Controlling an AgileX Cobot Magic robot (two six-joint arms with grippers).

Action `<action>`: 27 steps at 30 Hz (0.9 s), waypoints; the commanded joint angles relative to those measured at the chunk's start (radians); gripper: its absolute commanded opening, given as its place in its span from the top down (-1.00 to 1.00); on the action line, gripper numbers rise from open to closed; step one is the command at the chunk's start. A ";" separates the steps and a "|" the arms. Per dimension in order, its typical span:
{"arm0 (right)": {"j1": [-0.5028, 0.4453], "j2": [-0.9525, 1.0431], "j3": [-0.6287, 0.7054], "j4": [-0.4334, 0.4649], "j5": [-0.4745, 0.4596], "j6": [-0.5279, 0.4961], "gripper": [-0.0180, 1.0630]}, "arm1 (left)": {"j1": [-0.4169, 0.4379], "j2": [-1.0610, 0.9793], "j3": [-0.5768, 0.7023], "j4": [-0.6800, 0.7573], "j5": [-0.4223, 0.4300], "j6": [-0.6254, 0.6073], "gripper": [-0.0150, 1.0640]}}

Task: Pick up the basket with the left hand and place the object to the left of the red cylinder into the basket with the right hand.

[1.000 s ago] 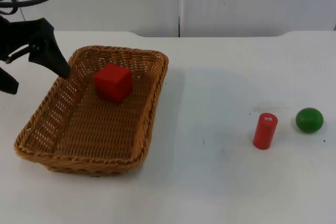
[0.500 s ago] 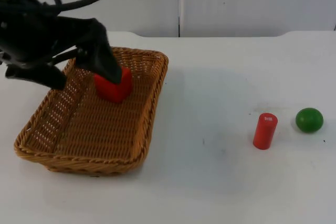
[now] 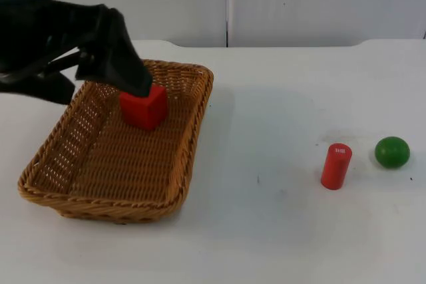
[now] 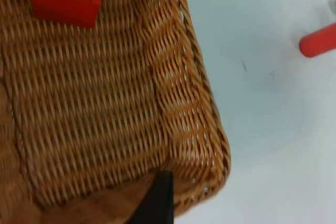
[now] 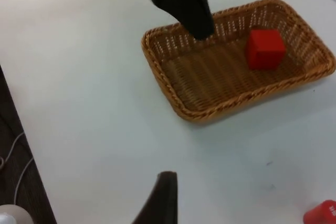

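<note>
White table (image 3: 279, 231) carries our basket (image 3: 63, 194) at nine o'clock, red cube (image 3: 144, 106) inside; left gripper (image 3: 100, 78) hovers over it, fingers spread wide. Red cylinder (image 3: 336, 165) sits at three o'clock beside green ball (image 3: 392, 151); we cannot tell our right gripper's (image 5: 160, 203) fingers.

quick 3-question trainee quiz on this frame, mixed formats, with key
1. True or false: the red cube lies inside the wicker basket.
2. What stands directly right of the red cylinder in the top view? A) green ball B) red cube C) wicker basket
3. Fill in: the left end effector hangs over the basket's ____ end, away from the cube.

Key: 1 true. 2 A. 3 near. The right end effector is above bare table, apart from the basket.
</note>
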 commanded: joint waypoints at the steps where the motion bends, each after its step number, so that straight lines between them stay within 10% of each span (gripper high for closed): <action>1: -0.004 -0.009 0.026 0.002 -0.037 0.015 -0.53 | -0.007 -0.040 0.031 -0.008 -0.015 -0.008 -0.68; 27: -0.004 -0.007 0.184 -0.002 -0.188 0.100 -0.53 | -0.007 -0.586 0.108 0.039 0.068 -0.026 -0.68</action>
